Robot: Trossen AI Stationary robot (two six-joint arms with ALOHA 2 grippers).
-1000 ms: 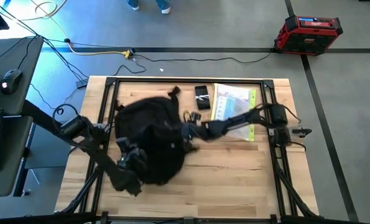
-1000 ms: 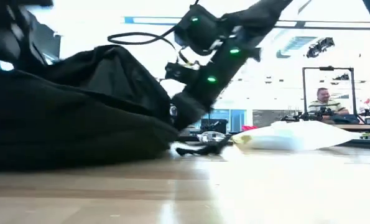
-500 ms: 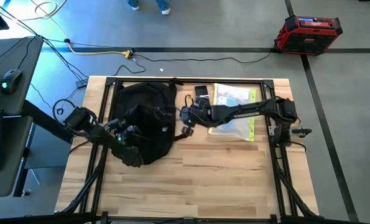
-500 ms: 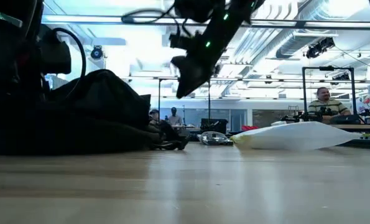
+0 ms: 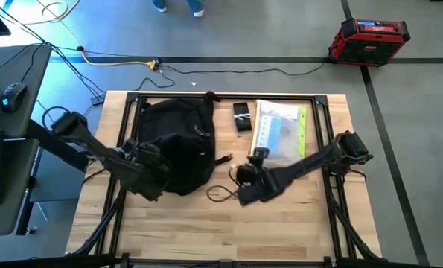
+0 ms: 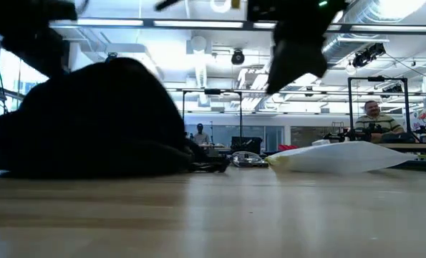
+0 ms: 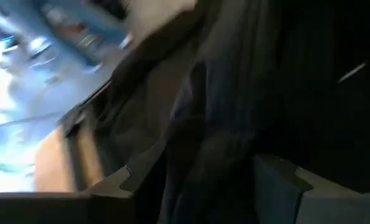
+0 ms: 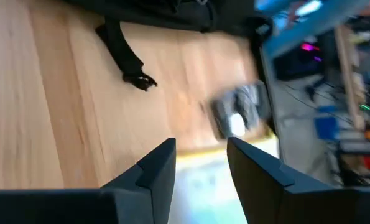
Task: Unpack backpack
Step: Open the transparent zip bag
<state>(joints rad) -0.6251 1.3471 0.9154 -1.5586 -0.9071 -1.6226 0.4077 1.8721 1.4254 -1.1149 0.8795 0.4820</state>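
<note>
the left hand (image 5: 148, 173) was raised well above the worktop at the near left edge of the backpack (image 5: 178, 141), pressed up against the black fabric. its fingers were buried in dark cloth in the left wrist view, so i could not tell how wide they stood or whether they had hold of anything. the backpack (image 7: 234, 106) filled that view, right in front of the hand.

the right hand (image 5: 245, 192) hung over bare wood of the worktop (image 5: 281, 223), apart from the backpack, which lay off to its far left. in the right wrist view its two fingers (image 8: 157, 168) stood a little apart with nothing between them, and planks and some of the floor showed beyond. a loose black strap (image 8: 125, 59) trailed from the bag across the wood ahead of the hand. beyond the right hand lay a clear plastic bag (image 5: 281, 132) and, beside that, a small dark object (image 5: 241, 115).

half a second earlier the right hand was up near the backpack's right side by the small dark object; it had since swung back toward the near side of the worktop. the backpack lay in much the same place, flat at the far left part of the worktop, and the left hand had stayed at its near left edge.
</note>
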